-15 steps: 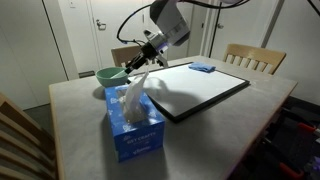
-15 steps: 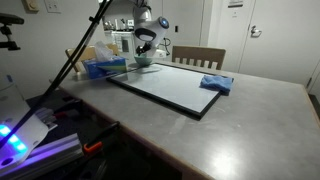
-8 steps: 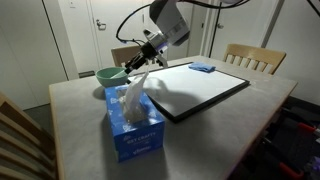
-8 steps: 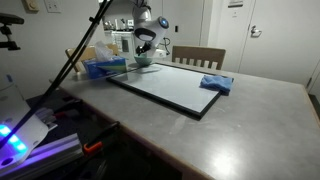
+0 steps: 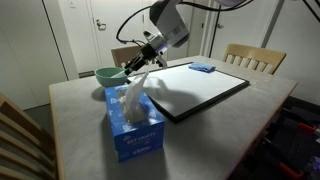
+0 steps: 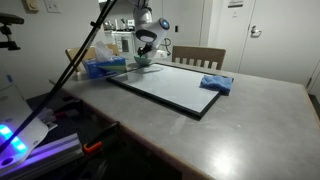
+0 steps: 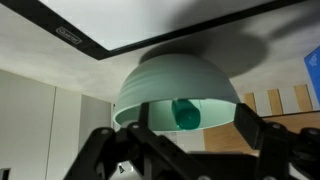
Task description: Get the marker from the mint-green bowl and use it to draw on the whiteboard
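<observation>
The mint-green bowl [image 5: 108, 73] sits on the table between the tissue box and the whiteboard [image 5: 195, 88]. In the wrist view the bowl [image 7: 170, 80] fills the middle. The marker [image 7: 185, 113] stands in it, seen end-on with a green cap. My gripper [image 7: 175, 130] is lowered over the bowl's rim. Its jaws are open, one finger on each side of the marker and not touching it. Both exterior views show the gripper [image 5: 133, 66] [image 6: 146, 55] down at the bowl, off one corner of the whiteboard [image 6: 170, 85]. The marker is hidden in both.
A blue tissue box [image 5: 135, 125] [image 6: 100, 68] stands just beside the bowl. A blue folded cloth [image 5: 202, 68] [image 6: 215, 84] lies on the whiteboard's far corner. Wooden chairs [image 5: 248, 57] [image 6: 200, 57] stand at the table's edges.
</observation>
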